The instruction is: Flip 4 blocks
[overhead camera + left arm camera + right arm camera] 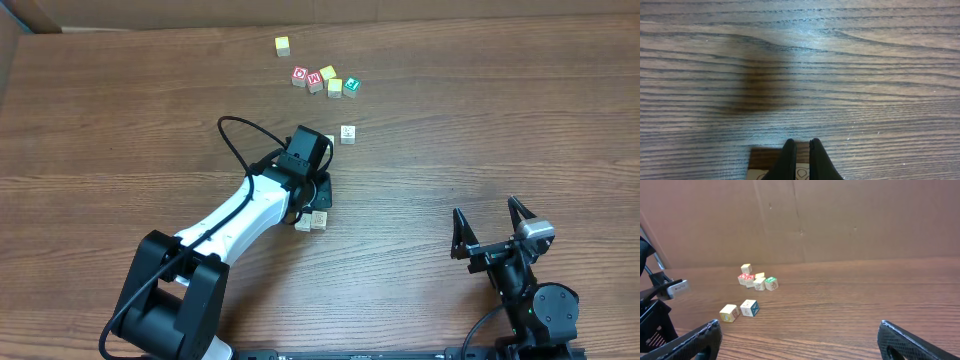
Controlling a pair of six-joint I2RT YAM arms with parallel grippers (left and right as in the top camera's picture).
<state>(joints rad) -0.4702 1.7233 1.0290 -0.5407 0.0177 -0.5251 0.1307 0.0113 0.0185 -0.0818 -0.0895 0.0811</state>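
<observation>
Four pale blocks lie near the table's middle. Two of them, a block [303, 224] and its neighbour [319, 219], sit side by side under my left gripper [318, 205]. In the left wrist view that gripper [801, 147] is shut, its fingertips [788, 150] right over a pale printed block [756, 173], with nothing gripped between them. A third block [347, 134] stands free farther back, and a fourth [329, 140] is partly hidden by the left arm; both show in the right wrist view [749, 308] [730, 313]. My right gripper [492, 235] [800, 345] stands wide open at the front right.
A cluster of red, green and yellow-faced cubes [325, 80] [757, 280] lies at the back, with a lone yellow cube [283, 45] beyond it. A cardboard wall [800, 220] closes the far side. The left arm [240, 220] stretches diagonally from the front left.
</observation>
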